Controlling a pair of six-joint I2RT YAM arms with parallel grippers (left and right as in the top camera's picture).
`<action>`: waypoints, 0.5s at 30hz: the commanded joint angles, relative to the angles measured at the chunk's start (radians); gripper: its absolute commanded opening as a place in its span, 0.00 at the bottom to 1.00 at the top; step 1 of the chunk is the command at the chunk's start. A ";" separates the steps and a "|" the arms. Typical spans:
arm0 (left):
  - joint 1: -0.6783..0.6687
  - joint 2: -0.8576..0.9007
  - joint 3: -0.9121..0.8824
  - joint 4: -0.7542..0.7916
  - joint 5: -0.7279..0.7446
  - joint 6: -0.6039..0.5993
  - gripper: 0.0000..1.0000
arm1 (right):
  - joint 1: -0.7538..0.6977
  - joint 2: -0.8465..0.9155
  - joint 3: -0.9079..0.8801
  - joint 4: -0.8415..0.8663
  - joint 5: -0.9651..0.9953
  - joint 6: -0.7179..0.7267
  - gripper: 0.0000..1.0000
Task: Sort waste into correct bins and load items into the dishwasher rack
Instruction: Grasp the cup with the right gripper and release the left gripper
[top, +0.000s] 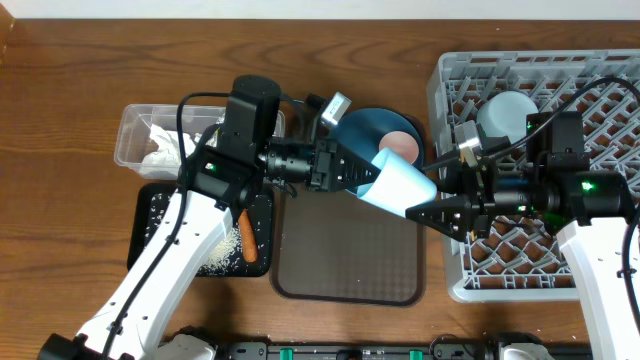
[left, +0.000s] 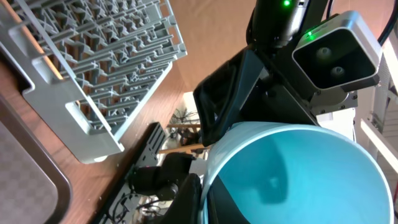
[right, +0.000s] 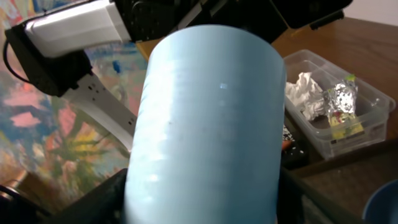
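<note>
Above the brown serving tray (top: 345, 250) on the wooden counter (top: 70, 120), the light blue cup (top: 400, 185) is held sideways, mouth leftward, base rightward. Its rim is pinched by the left hand (top: 368, 175). The right hand (top: 432, 208) is set about its base; whether it grips cannot be told.

I see two light blue cups (top: 400, 187), one pink cup (top: 404, 146), one plate (top: 362, 125), one bowl (top: 507, 110), one rack (top: 600, 72), one tub (top: 135, 128), one black tray (top: 152, 205), one brown tray (top: 350, 262).

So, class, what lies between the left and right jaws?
The light blue cup, tipped sideways in the air: left jaws pinch its rim, right jaws at its far end. The overhead view shows it best.
</note>
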 joint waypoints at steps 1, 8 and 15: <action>0.002 0.005 0.010 0.011 -0.054 0.013 0.06 | 0.010 -0.005 0.005 0.006 -0.050 -0.013 0.57; -0.002 0.005 0.010 -0.081 -0.054 0.057 0.07 | 0.009 -0.005 0.005 0.082 -0.052 0.027 0.36; -0.044 0.005 0.008 -0.199 -0.055 0.137 0.07 | 0.008 -0.005 0.005 0.215 0.006 0.186 0.36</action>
